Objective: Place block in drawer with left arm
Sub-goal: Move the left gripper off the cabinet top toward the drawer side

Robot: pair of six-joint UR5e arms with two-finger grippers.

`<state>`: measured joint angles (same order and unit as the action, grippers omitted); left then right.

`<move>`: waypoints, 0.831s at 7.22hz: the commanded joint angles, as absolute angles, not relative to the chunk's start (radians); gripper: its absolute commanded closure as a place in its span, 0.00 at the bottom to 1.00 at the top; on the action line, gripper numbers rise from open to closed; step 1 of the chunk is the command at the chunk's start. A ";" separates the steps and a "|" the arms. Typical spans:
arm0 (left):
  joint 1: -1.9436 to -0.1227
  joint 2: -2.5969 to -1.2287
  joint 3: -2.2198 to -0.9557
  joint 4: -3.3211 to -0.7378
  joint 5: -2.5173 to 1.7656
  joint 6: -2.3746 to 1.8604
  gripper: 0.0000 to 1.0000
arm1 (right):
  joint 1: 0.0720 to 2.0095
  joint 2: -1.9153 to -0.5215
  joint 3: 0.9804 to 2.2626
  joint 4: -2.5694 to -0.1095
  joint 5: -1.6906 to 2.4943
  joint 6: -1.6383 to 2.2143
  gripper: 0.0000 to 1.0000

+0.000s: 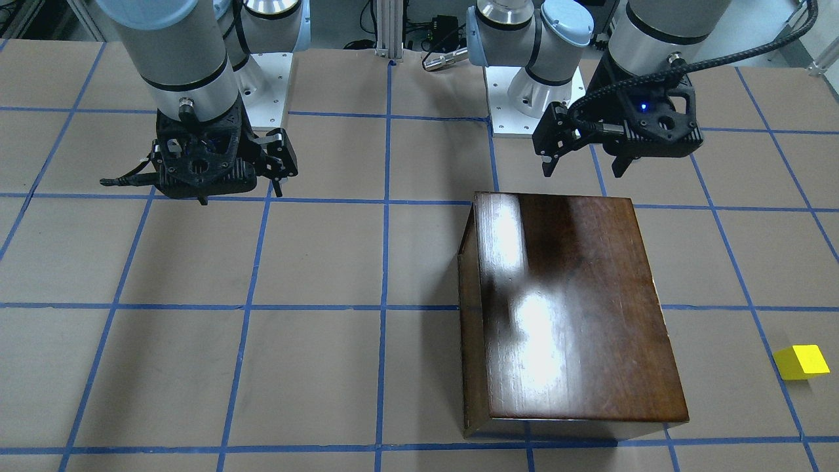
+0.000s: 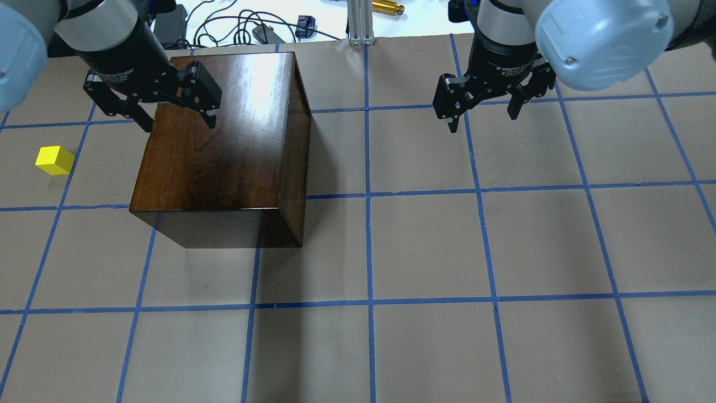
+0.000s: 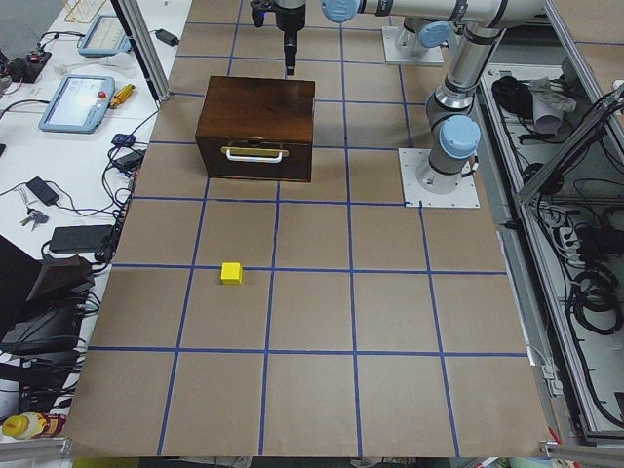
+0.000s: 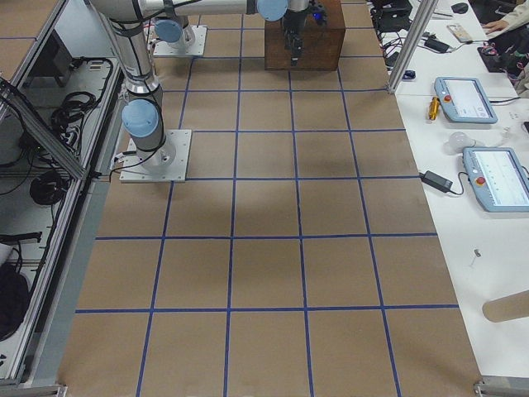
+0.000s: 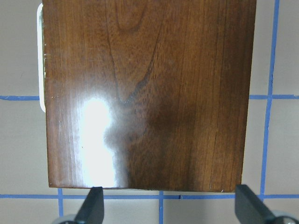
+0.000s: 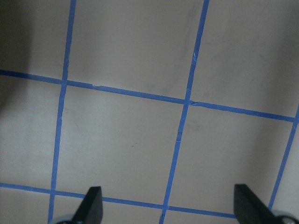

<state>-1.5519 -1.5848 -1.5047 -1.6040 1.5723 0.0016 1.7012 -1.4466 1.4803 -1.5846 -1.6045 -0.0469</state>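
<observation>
Hovering with its fingers spread wide, the left end effector (image 2: 179,123) hangs over the robot-side edge of the cabinet (image 2: 224,140) — glossy dark wood, with lamp glare streaking its top. The drawer (image 3: 255,154) is shut flush, its metal pull facing the table's left end. The block (image 2: 55,160) sits on the tabletop (image 2: 425,246) out that way, well apart from both cabinet and fingers. The right end effector (image 2: 483,120), likewise spread, hangs above brown paper gridded with blue tape. Past the far edge — a white side bench (image 3: 58,156) carrying teach pendants (image 3: 73,102), with cables (image 3: 585,292) coiled behind the robot's bases.
</observation>
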 commanded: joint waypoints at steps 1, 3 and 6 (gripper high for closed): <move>-1.549 -1.586 -1.506 -1.603 1.572 0.005 0.00 | 1.701 -1.447 1.480 -1.585 -1.605 -0.046 0.00; -1.540 -1.586 -1.508 -1.605 1.577 0.044 0.00 | 1.701 -1.447 1.480 -1.585 -1.605 -0.046 0.00; -1.349 -1.578 -1.511 -1.618 1.575 0.227 0.00 | 1.701 -1.447 1.480 -1.585 -1.605 -0.046 0.00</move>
